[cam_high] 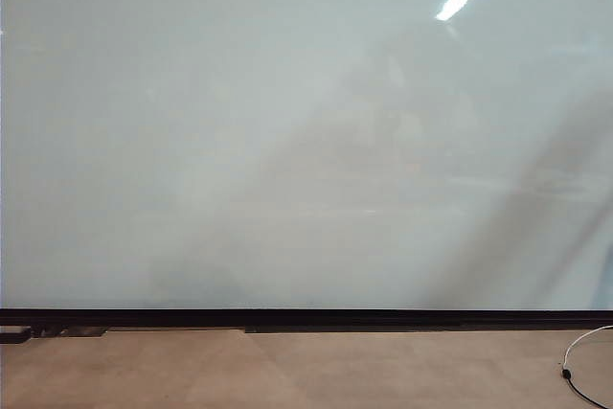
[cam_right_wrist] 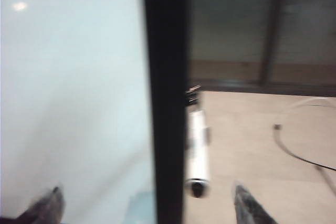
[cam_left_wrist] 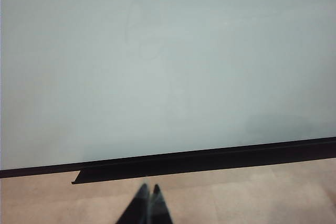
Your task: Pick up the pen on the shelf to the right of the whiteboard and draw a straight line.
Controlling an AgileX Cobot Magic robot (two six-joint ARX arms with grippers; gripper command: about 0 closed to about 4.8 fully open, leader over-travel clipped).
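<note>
Only the right wrist view shows the pen [cam_right_wrist: 198,150] beside the whiteboard [cam_right_wrist: 68,103] edge; right gripper [cam_right_wrist: 147,205] spread wide, empty. Left gripper [cam_left_wrist: 148,195] clenched.

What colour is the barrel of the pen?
White, with small dark markings and a dark tip; the pen shows best in the right wrist view.

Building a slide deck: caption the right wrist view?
Open right pincer nears the pen beside the whiteboard edge.
</note>
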